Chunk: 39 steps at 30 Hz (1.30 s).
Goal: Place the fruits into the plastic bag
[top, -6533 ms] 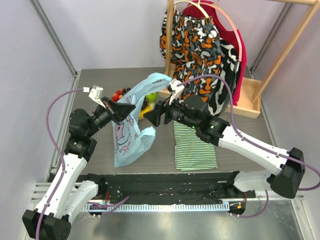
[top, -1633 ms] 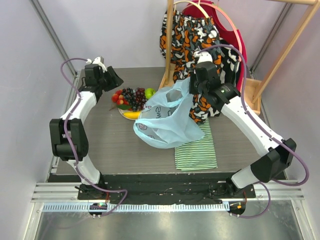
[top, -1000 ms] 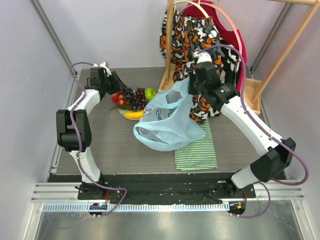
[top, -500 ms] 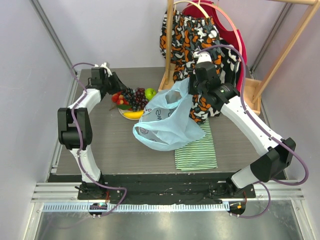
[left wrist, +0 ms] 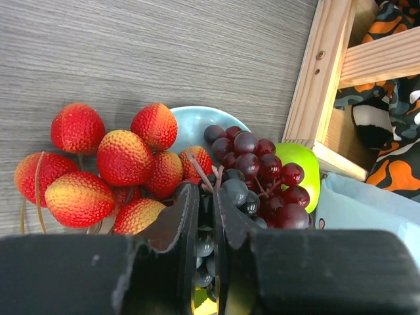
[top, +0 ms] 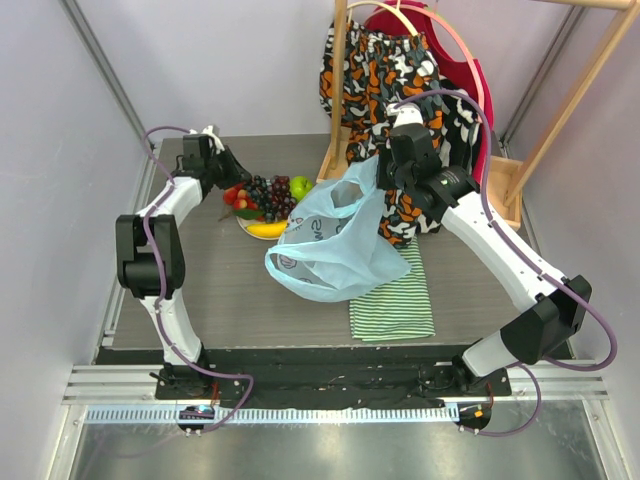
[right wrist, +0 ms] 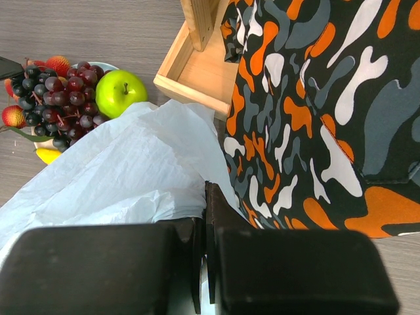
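I'm working over a dark grey wood-grain table (top: 200, 290) whose left and near parts lie bare, which is my widest room to move. At the far right a pale wooden clothes rack (top: 340, 80) stands with an orange, black and white patterned garment (top: 390, 70) hanging on it. The corner of its boxed wooden base comes right up beside the fruit. The thin translucent light-blue plastic bag (top: 330, 245) sits mid-table, its top pulled up toward the rack. Its lower bulge rests on the table and overlaps the left edge of a green-and-white striped folded cloth (top: 395, 300). The right gripper (right wrist: 205, 195) has its fingers pressed together on a fold of the bag's upper rim, close against the garment, so there is little clearance on that side. The left gripper (left wrist: 205, 197) reaches in from the far left edge, its jaws nearly together, pinching the bunch of dark purple grapes (left wrist: 252, 164) with only a slit between them. All the fruit is on a pale round plate (left wrist: 190, 128), well short of the bag's inside. The yellow banana (top: 264, 229) lies along the plate's near edge. The green apple (left wrist: 298, 161) is wedged between the grapes, the rack base and the bag's edge. The small red lychees (left wrist: 125, 157) spill over the plate's left rim onto the table.
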Tool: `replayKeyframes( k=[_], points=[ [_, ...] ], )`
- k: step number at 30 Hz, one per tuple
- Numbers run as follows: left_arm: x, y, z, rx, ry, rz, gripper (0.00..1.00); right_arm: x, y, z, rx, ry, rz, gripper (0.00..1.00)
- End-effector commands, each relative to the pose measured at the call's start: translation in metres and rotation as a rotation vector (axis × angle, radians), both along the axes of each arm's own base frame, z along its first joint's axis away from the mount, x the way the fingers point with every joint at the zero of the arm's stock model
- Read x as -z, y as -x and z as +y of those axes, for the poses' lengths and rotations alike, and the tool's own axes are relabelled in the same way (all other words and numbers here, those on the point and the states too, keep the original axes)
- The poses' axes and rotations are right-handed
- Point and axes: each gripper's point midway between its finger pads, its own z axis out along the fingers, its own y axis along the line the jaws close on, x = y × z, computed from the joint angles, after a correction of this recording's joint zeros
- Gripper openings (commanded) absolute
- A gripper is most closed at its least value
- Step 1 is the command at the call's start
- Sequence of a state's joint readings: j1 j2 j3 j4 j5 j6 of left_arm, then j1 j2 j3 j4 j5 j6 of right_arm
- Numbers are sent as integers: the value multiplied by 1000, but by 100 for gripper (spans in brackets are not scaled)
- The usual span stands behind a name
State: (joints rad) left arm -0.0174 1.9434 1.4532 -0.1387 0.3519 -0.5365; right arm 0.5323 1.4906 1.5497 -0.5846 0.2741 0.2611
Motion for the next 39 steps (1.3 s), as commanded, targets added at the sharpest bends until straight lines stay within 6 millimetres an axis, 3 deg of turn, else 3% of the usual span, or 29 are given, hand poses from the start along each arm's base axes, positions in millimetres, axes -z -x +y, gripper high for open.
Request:
replayKeyframes(
  k=[1,16,25,39],
  points=[
    [-36,-5,-1,8,17,-73,0,-27,-1,-1,3,-37,-60,1],
    [-98,4,1,-9,26,-209,0,-27,1,0,1,-44,-54,1],
    [-112,7,-3,3,48,-236,0,-26,1,-1,0,-46,-52,1],
    [-158,11,-17,42,140,-340,0,-28,5,-1,-1,-50,-52,1]
  ],
)
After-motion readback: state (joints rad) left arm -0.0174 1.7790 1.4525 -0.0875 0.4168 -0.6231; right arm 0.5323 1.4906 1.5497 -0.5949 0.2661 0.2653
